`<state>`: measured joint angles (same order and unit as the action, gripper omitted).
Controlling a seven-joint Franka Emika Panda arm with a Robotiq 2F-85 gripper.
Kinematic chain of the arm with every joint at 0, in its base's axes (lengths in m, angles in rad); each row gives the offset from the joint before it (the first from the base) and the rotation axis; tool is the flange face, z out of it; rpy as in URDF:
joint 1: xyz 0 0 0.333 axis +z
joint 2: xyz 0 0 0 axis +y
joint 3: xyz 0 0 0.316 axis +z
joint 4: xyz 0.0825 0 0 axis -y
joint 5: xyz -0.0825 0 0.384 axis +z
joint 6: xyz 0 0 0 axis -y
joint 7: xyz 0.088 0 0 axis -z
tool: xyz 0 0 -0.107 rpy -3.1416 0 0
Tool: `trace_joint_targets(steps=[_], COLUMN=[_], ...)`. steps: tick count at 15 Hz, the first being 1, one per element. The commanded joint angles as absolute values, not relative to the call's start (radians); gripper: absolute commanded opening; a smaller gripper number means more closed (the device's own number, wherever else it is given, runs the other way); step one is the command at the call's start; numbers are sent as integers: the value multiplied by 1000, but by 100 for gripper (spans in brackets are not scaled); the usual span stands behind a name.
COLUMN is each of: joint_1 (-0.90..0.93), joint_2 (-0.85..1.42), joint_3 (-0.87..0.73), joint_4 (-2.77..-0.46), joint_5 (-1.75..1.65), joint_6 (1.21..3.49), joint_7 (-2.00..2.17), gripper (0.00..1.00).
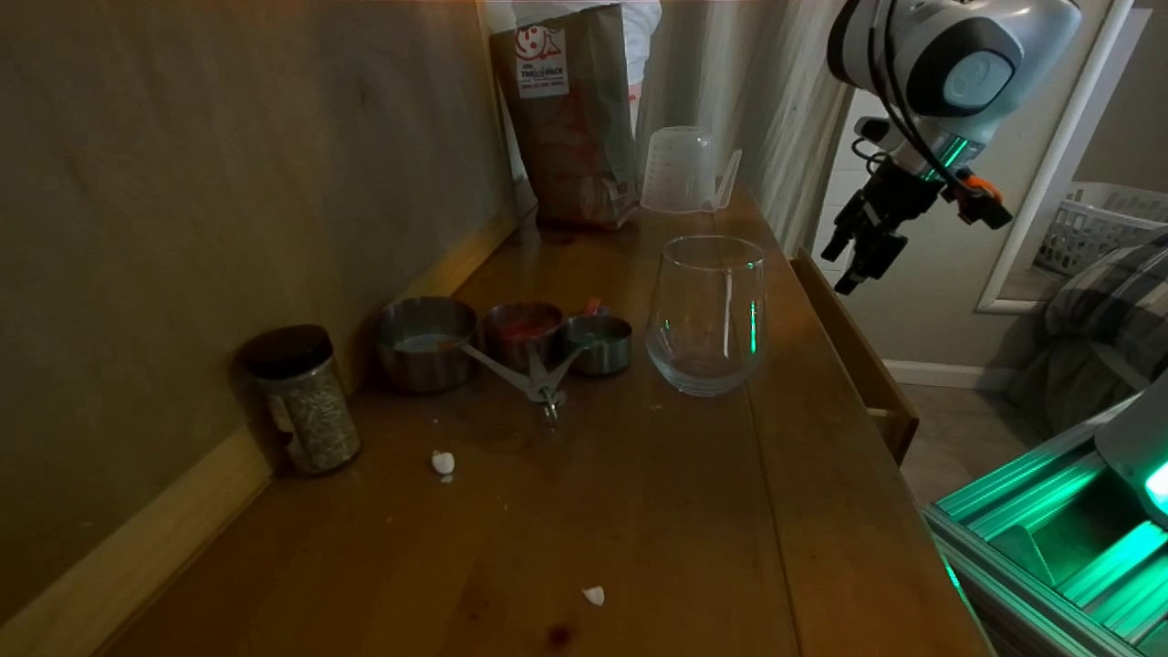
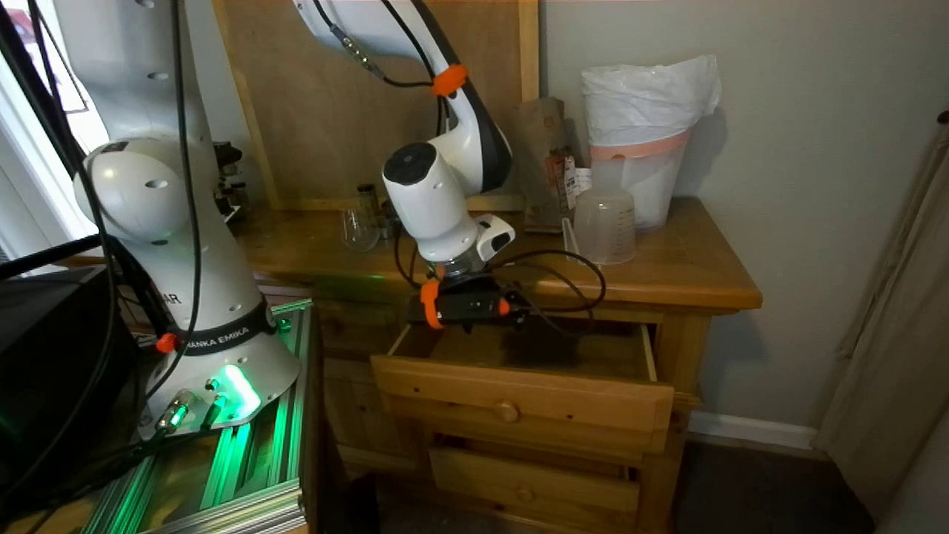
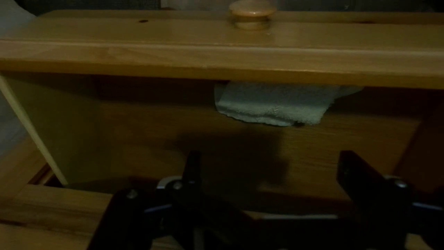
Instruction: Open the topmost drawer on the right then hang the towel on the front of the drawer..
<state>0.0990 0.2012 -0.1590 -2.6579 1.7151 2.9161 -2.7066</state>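
Wrist only (1 of 3 views) | towel (image 3: 274, 104) inside topmost drawer (image 3: 138, 53) | gripper (image 3: 270, 156) spread wide

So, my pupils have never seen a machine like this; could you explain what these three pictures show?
The mostly white machine is a robot arm, with a black, two-fingered gripper as its hand. Two pictures come from cameras standing outside the robot; the third, looking down into the top drawer, is taken from its wrist. That drawer is pulled out, and a pale towel shows inside near its front, partly out of sight. On the wooden counter are a jar, three metal measuring cups, a drinking glass, a plastic jug and a paper bag, among other things. The gripper is open above the drawer and holds nothing.
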Motion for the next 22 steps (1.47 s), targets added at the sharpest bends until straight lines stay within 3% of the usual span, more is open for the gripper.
trace_joint_targets(steps=[1,22], joint_1=[93,85], joint_2=[283,715], joint_3=[-158,-155], joint_4=[-2608,-2283], joint_5=[1720,1669], joint_6=[2879,2760], joint_7=[-2722,-2589], gripper=[100,100])
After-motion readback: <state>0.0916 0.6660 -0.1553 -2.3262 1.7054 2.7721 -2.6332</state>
